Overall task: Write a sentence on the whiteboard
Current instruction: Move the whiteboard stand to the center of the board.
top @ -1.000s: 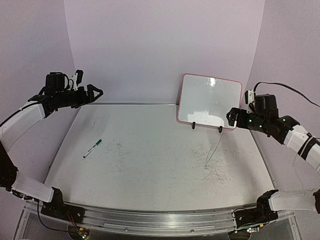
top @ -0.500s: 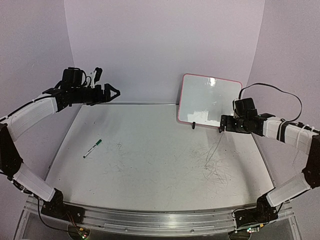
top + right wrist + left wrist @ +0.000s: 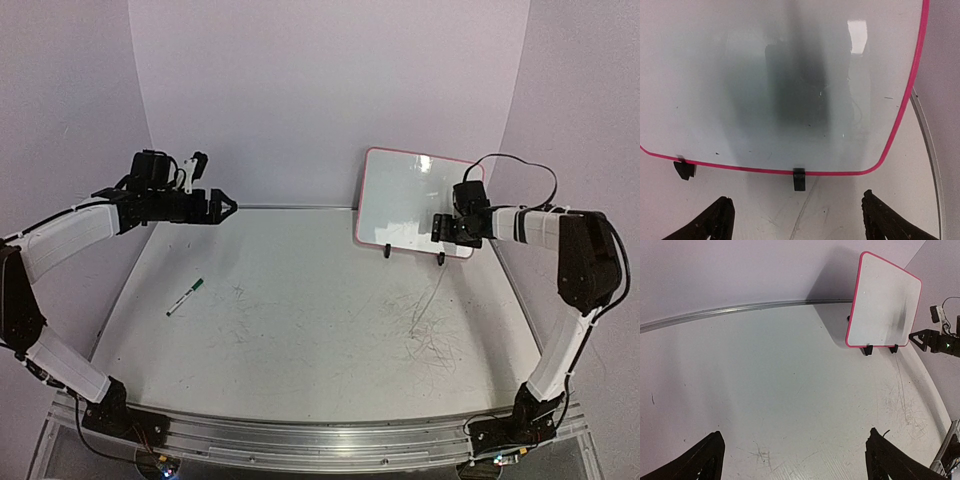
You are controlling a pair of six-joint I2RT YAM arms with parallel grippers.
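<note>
Left pincer (image 3: pixel 222 205): raised over the far-left part of the large scuffed grey-white counter (image 3: pixel 300 340), pointing sideways toward the right side of the rig. In its wrist view the two black fingers (image 3: pixel 702 462) stand spread wide, with nothing between them.

Right pincer (image 3: pixel 447 228): held low and pointing at the small glossy rectangular whiteboard (image 3: pixel 410 195) with a thin pink-red frame, close up by the board's lower right corner. Jaws are wide apart and empty. I cannot tell whether a fingertip touches the frame.

Whiteboard position: it stands on two small black feet (image 3: pixel 799 179) at the far side of the counter. It is straight ahead of the right pincer and fills most of that wrist view. From the left pincer it lies well apart, ahead and across the counter. Its face shows a dark blurred reflection and a bright patch of glare near the top.

A slim white marker pen with a green cap (image 3: pixel 185 297) lies flat on the counter, below the left pincer and toward the arm bases, well apart from both pincers.

Faint grey scratch marks (image 3: pixel 435 335) cross the counter below the right pincer, on its near side.
</note>
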